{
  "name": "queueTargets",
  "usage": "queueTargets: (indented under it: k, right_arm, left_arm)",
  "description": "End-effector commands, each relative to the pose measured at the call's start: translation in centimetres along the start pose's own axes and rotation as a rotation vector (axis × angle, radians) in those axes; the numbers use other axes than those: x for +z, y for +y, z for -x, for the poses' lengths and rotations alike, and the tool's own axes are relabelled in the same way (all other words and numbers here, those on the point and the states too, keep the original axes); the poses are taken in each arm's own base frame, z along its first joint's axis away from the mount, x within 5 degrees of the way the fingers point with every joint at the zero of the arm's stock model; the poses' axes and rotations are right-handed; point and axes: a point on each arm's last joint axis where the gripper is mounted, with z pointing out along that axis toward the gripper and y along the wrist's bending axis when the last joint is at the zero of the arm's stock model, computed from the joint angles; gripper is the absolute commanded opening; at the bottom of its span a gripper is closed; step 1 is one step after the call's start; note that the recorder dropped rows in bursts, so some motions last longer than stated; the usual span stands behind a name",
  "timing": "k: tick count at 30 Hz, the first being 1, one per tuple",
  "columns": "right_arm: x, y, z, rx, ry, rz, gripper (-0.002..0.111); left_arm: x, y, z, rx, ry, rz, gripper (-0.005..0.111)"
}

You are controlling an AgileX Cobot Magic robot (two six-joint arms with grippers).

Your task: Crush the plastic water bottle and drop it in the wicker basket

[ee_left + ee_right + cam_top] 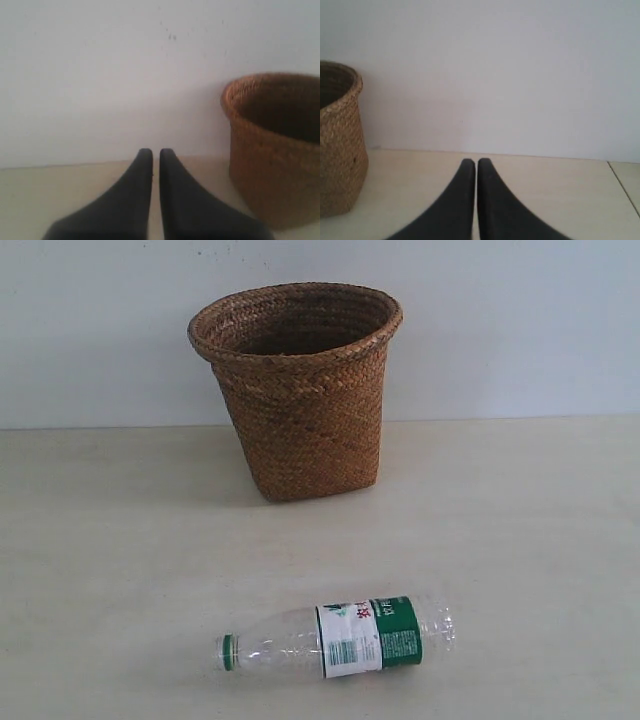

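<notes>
– Claws first: what are the two of them doing?

– Left claw [156, 152] has its dark fingers drawn together, with only a sliver of a gap and nothing between them. Right claw [472, 162] is the same. Both are closed and empty, and each hangs off to its own side of the wicker basket [300, 430], facing the wall [500, 330] behind it.

– And the plastic water bottle [335, 638]?

– It lies on its side on the table [120, 540], well apart from the basket, on the side facing the exterior camera. The green cap [227, 652] is on and the label [368, 636] faces up. The body looks round and full, so I judge it uncrushed.

– So which step is this?

– The very start, as I read it: nothing is grasped, nothing squeezed, nothing dropped. The next move calls for both claws to open, come away from the basket and go down to the bottle. One would likely take each end, so that the thin ribbed body can be pressed together.

– Anything you cannot make out?

– Neither wrist view shows the bottle, and the exterior view shows no arm, so I cannot tell how far the claws are from it. The basket's inside is dark and its bottom is hidden. Both wrist views cut the basket off at the edge. The label's print is too small to read.
</notes>
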Motion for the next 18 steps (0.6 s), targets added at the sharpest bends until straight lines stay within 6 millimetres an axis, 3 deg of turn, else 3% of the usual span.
queueTargets:
  k: [1,6,12,18]
  right_arm:
    - [1.4,0.1,0.6,-0.118,0.142,0.036,0.0]
    - [3.6,1.8,0.2,-0.232,0.336,0.182,0.0]
    - [5.3,5.5,-0.7,-0.355,0.549,0.421,0.0]
    - [7.0,8.3,-2.5,-0.366,0.683,0.611,0.0]
  left_arm:
    - [1.6,0.0,-0.5,0.155,0.185,-0.023,0.004]
    - [3.0,-1.3,-2.4,0.37,0.374,-0.138,0.004]
    - [3.8,-5.1,-4.8,0.609,0.474,-0.432,0.004]
    - [4.9,-7.1,-6.7,0.617,0.575,-0.616,0.004]
